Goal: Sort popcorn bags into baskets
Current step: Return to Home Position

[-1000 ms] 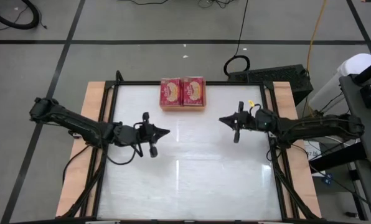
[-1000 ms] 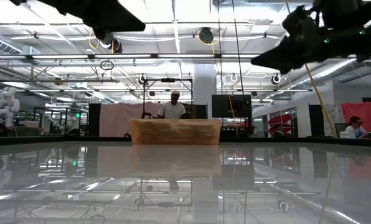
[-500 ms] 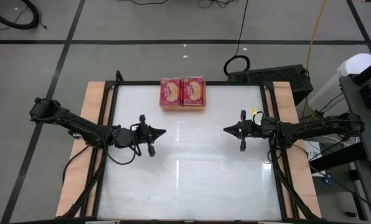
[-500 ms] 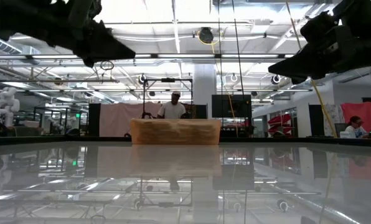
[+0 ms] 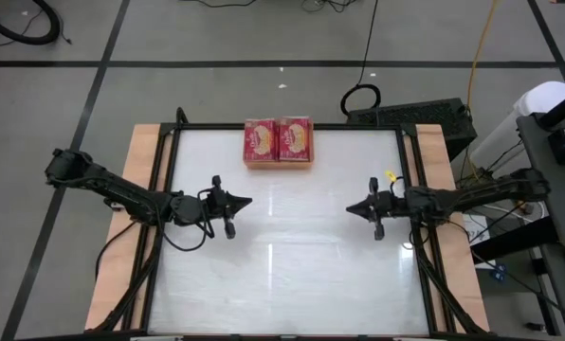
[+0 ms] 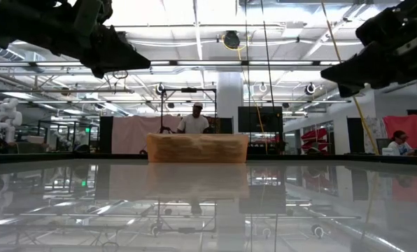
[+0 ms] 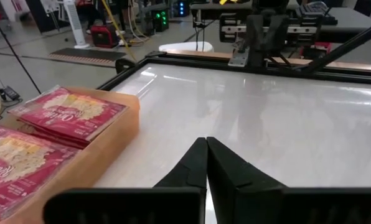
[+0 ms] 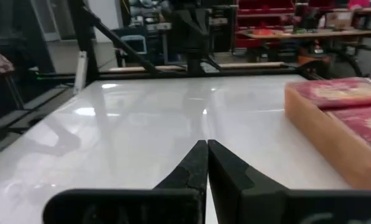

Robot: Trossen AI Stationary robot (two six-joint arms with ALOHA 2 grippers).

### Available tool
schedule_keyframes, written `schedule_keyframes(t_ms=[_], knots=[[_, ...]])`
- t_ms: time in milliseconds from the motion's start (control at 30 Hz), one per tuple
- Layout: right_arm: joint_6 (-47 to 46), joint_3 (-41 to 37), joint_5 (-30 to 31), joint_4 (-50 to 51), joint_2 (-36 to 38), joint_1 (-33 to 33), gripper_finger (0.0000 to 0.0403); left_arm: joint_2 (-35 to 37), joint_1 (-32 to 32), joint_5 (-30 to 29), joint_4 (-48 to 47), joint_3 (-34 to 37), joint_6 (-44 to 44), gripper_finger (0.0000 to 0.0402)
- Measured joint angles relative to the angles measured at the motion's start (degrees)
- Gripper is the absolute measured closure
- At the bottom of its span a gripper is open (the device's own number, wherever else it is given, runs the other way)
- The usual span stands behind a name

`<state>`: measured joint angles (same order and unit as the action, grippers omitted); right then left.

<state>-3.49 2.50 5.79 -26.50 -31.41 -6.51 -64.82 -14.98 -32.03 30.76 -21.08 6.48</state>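
Sitting against the middle of the tabletop's (image 5: 292, 270) far edge, the orange tray (image 5: 279, 166) holds the red popcorn bags (image 5: 262, 140) in two stacks side by side, filling it from wall to wall. The top packet of each stack lies with its yellow-tan popcorn picture facing up. How many packets lie beneath cannot be counted, though the left wrist view shows several layered edges in the stack (image 7: 70, 112) above the tray's wall (image 7: 111, 140). All the bags in view are inside the tray.

The left gripper (image 5: 247, 200) hangs above the tabletop near its left edge, about midway between far and near edges, pointing toward the centre. Its fingers (image 7: 195, 163) are pressed together with nothing between them. The right gripper (image 5: 350, 208) hangs opposite, near the right edge and pointing back toward the left one, also clenched on nothing, as its wrist view (image 8: 206, 144) shows. Both are well apart from the tray and from each other.

In the low view the tray (image 6: 197, 148) stands at the far edge, both grippers are raised clear of the glossy surface, and a person (image 6: 193, 121) stands in the room behind the tray.
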Motion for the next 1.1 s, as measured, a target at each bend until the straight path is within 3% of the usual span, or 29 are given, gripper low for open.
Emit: schedule_keyframes(t_ms=[633, 900, 1100], knots=[[1.65, -0.22, -0.03, 18.83, 25.38, -2.35, 0.0397, 0.0, -1.14, -0.07, -0.02, 0.0, 1.01, 0.0387], [3.74, -0.26, 0.0, 23.14, 31.4, -2.35, 0.0397, 0.0, -1.31, -0.07, 0.33, 0.0, 0.91, 0.0395], [3.65, -0.2, -0.05, 23.77, 31.32, -2.33, 0.0397, 0.0, -1.62, -0.07, 0.5, 0.0, 0.09, 0.0389]])
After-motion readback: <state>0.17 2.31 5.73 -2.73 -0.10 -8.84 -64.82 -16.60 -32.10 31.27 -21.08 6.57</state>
